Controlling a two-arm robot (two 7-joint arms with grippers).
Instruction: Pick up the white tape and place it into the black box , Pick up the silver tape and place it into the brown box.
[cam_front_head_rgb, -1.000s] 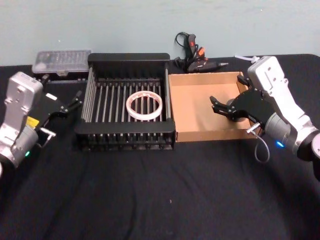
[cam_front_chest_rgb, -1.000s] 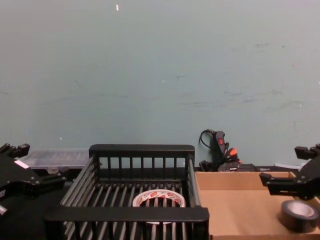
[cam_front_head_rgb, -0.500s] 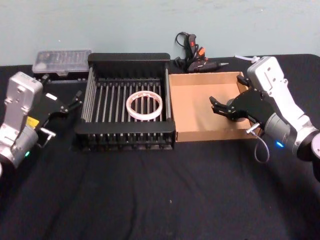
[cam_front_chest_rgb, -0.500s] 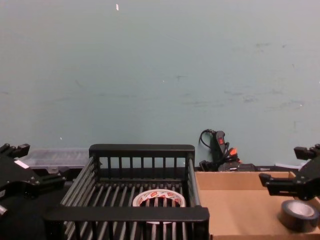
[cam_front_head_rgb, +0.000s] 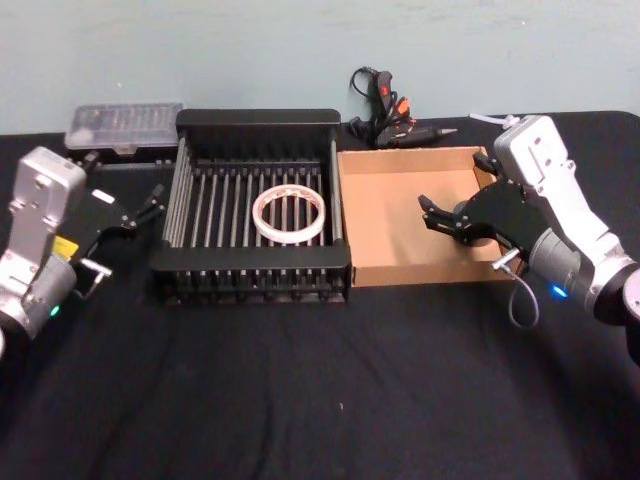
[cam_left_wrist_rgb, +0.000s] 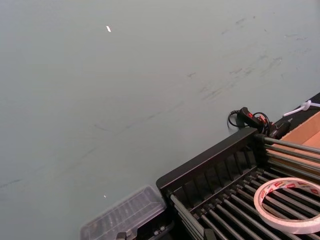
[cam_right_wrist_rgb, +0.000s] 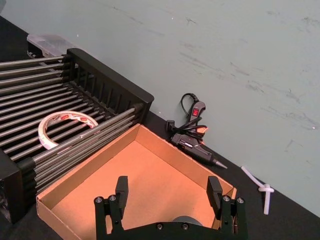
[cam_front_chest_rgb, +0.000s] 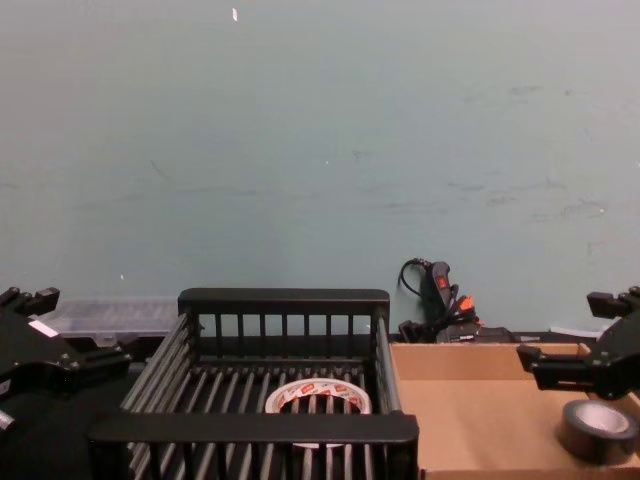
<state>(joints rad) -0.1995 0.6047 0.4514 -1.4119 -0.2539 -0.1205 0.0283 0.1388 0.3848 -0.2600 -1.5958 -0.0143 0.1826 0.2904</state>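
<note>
The white tape (cam_front_head_rgb: 290, 215) lies flat on the barred floor of the black box (cam_front_head_rgb: 257, 117), right of centre, touching no wall. Just beside it on the right, sides touching, sits the brown box (cam_front_head_rgb: 385, 220). The silver tape (cam_front_chest_rgb: 598, 429) rests flat on the cardboard floor near that box's right wall, seen from the chest camera.

The right gripper (cam_front_head_rgb: 441, 217) hangs over the right part of the brown box, just above the silver tape, its two black fingers (cam_right_wrist_rgb: 120, 189) spread wide and holding nothing; the roll's top edge shows between them in the wrist view.

The left gripper (cam_front_head_rgb: 150, 207) is parked left of the black box, above the black table (cam_front_head_rgb: 320, 380), pointing toward the crate and well apart from the white tape. Its fingers stand apart, empty.

Behind the boxes, against the pale green wall, a black glue gun (cam_front_head_rgb: 390, 118) with orange trim lies by the brown box's far corner, and a clear plastic case (cam_front_head_rgb: 124, 124) sits at the table's back left.
</note>
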